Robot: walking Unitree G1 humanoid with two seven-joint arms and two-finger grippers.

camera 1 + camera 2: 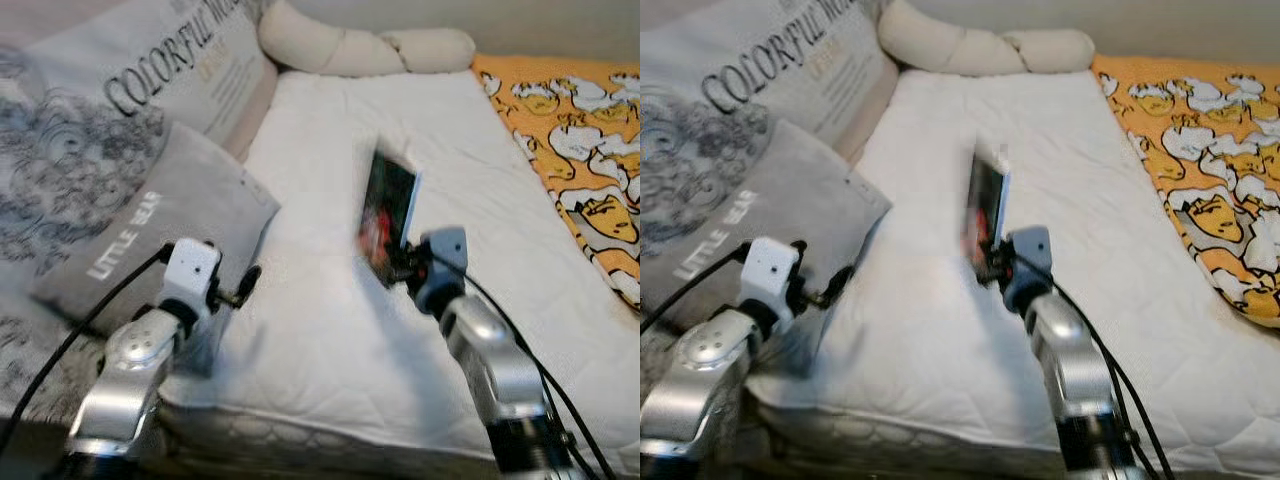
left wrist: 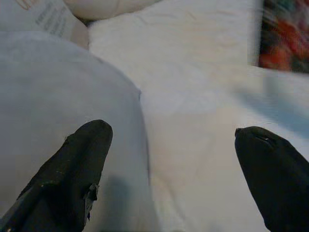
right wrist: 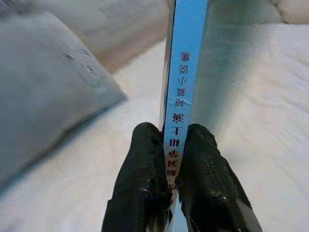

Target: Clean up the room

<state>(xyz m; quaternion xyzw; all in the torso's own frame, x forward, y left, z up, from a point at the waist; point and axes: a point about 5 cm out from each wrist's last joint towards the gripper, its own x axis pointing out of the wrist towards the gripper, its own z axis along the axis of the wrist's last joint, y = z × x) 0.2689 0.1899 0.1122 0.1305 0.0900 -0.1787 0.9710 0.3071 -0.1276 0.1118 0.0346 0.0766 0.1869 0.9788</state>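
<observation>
So I had the book (image 1: 388,215) pinched in my right gripper (image 3: 175,145), fingers clamped either side of the blue spine, holding it upright on edge above the white mattress (image 1: 340,330), about mid-bed. It looked like a thin paperback with a dark, reddish cover: light, I'd guess, and stiff enough along the spine but floppy out at the free edge. Grabbing it by the spine seemed the right call, since the pages can't fan open there. The cover looked glossy, so I reckoned it could slide out if I swung it fast, and the grip sat low on the spine, so the top could tip.

My left gripper (image 2: 169,159) was spread wide with nothing in it, hovering just by the grey pillow (image 1: 165,215) at the left side of the bed. That pillow would be soft and squashy, so better taken by a corner.
</observation>
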